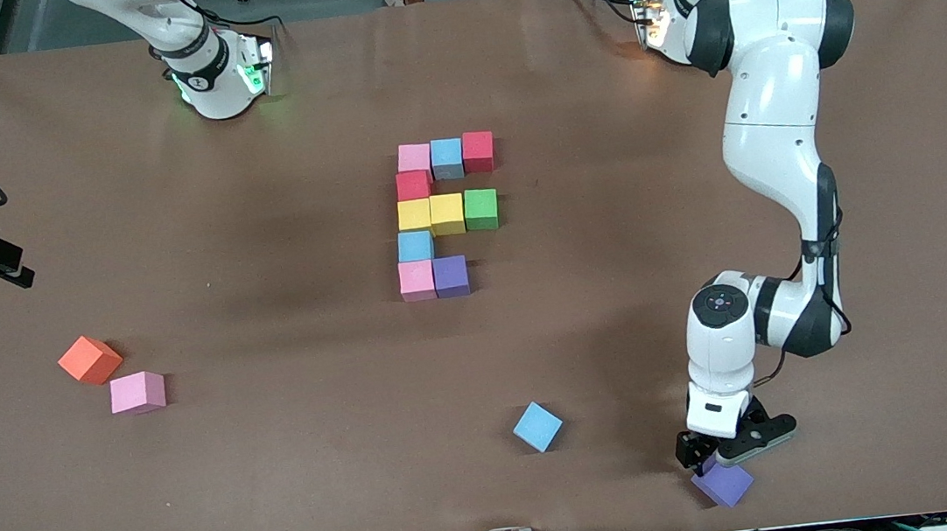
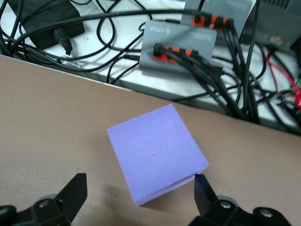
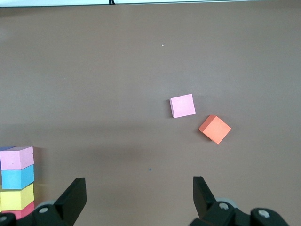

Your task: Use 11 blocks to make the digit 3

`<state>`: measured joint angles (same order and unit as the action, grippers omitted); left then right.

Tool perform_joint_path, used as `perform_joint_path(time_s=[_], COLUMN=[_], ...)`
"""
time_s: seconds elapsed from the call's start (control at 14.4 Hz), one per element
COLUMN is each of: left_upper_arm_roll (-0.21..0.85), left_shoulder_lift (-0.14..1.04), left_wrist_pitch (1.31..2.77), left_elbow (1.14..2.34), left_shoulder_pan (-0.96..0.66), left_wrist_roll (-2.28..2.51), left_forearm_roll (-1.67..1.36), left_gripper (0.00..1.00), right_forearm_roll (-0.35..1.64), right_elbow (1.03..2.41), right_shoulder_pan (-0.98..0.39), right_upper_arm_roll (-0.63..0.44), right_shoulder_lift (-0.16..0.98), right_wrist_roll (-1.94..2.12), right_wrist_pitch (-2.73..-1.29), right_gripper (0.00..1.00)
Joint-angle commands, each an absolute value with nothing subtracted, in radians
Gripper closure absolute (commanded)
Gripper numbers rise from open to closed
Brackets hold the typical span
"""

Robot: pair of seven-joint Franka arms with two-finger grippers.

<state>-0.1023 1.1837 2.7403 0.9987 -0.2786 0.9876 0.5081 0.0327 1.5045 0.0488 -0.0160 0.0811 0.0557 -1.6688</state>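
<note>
Purple cube lies under open left tool.

Right tool cut off by frame edge, stacked cubes partly cropped

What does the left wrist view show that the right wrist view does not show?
Only the left wrist view: a purple cube between the open left gripper fingers, and cables and grey boxes past the table edge. Only the right wrist view: a loose pink cube, an orange cube, part of the figure. Both: the brown table and open fingers.
</note>
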Motion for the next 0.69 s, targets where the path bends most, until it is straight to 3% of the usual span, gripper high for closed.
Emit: perform_joint_path(time_s=[0.0, 0.62], left_upper_arm_roll=[-0.120, -0.107], left_shoulder_lift=[1.206, 1.210], left_wrist_pitch=[2.757, 2.867], left_elbow=[0.956, 0.950], left_shoulder_pan=[-0.285, -0.250], left_wrist_roll=[1.031, 1.218], left_forearm_roll=[0.525, 0.446], left_gripper=[0.00, 0.00], right_forearm_roll=[0.025, 0.023], right_elbow=[1.499, 1.497], right_shoulder_pan=[0.058, 0.058], right_upper_arm_roll=[-0.011, -0.011], right_shoulder_lift=[0.083, 0.097], right_wrist_roll=[0.054, 0.054], right_wrist_pitch=[-1.669, -1.671], right_gripper=[0.00, 0.00])
